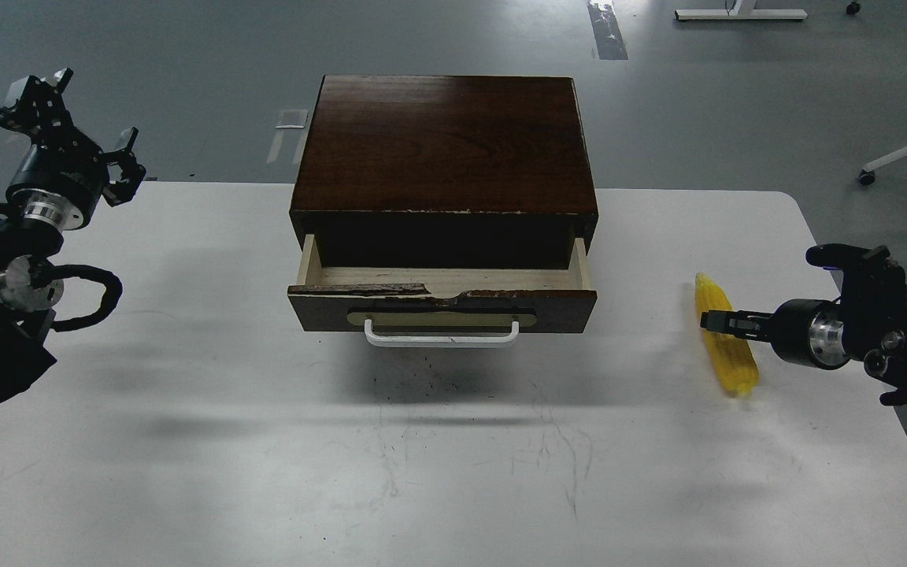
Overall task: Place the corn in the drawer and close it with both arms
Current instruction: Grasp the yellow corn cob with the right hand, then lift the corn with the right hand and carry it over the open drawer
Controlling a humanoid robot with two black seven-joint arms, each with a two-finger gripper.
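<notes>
The corn (pixel 735 368) lies on the white table (pixel 186 441), right of the drawer, pointed end away from me. The drawer (pixel 320 309) is pulled partly out of the dark brown cabinet (pixel 446 142); its pale wood inside looks empty and its white handle (pixel 441 337) faces me. My right gripper (pixel 715 320) reaches in from the right and sits over the middle of the corn; it is seen edge-on, so I cannot tell its fingers apart. My left gripper (pixel 95 106) is raised at the far left with fingers spread, holding nothing.
The table's right edge (pixel 871 354) runs to the right of the corn. The cabinet stands at the back middle of the table. A white desk leg (pixel 906 150) stands on the grey floor at the far right.
</notes>
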